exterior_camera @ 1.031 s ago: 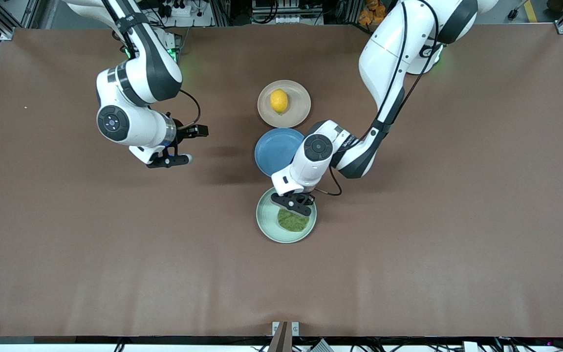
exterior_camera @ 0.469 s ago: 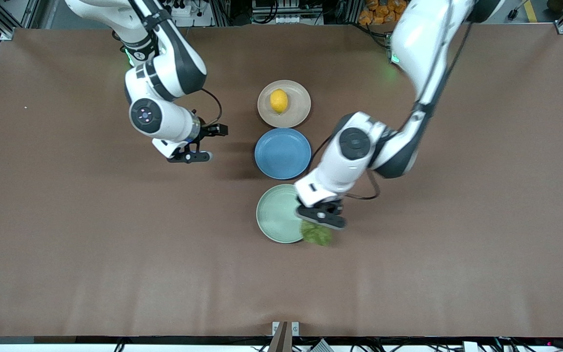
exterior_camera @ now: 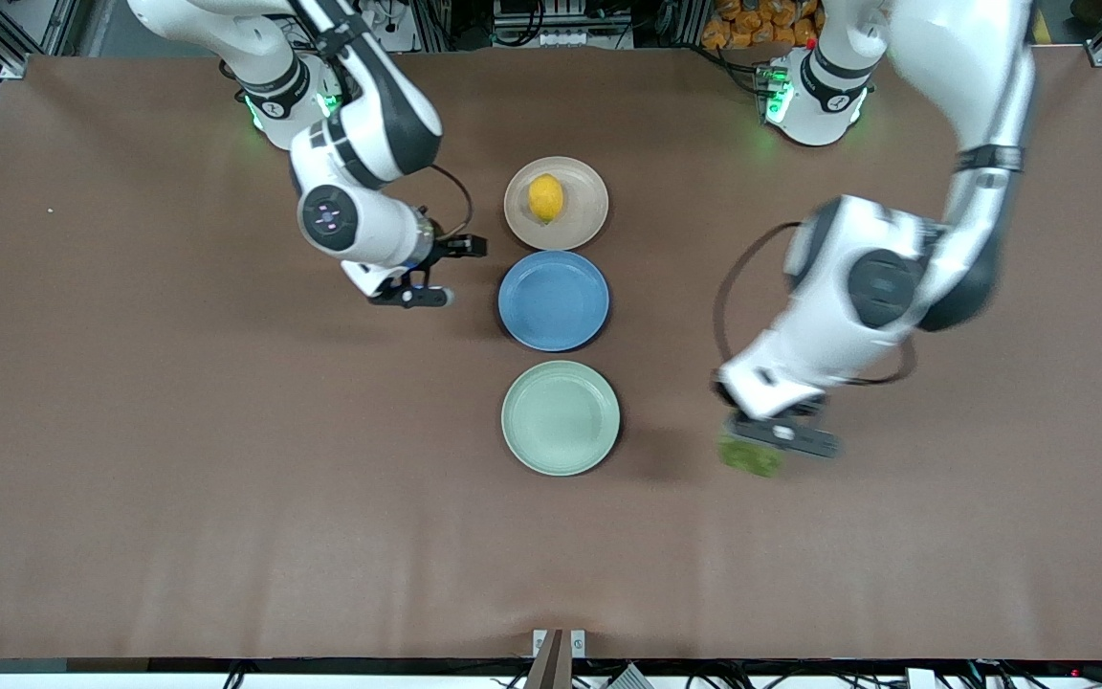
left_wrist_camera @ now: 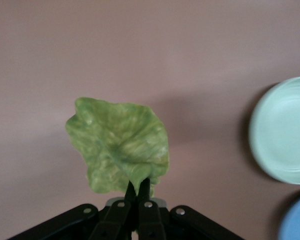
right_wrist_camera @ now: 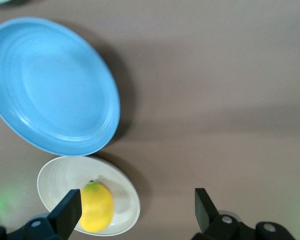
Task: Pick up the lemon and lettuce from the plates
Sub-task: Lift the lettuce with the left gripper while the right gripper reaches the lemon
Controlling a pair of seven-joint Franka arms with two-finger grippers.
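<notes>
My left gripper point(exterior_camera: 773, 448) is shut on the stem of the green lettuce point(exterior_camera: 750, 457) and holds it in the air over bare table, beside the mint green plate point(exterior_camera: 561, 418), which holds nothing. In the left wrist view the lettuce point(left_wrist_camera: 121, 143) hangs from the shut fingertips point(left_wrist_camera: 138, 190). The yellow lemon point(exterior_camera: 545, 198) lies on the beige plate point(exterior_camera: 582, 220). My right gripper point(exterior_camera: 417, 287) is open, in the air beside the blue plate. In the right wrist view the lemon point(right_wrist_camera: 96, 206) sits on the beige plate point(right_wrist_camera: 121, 192) by one open finger point(right_wrist_camera: 67, 211).
A blue plate point(exterior_camera: 554, 300) holding nothing stands between the beige and mint plates, and shows in the right wrist view point(right_wrist_camera: 50, 85). The brown table point(exterior_camera: 226, 498) stretches wide on both ends.
My left gripper lifted the lettuce off the mint plate and carried it toward the left arm's end of the table. My right gripper moved toward the plates.
</notes>
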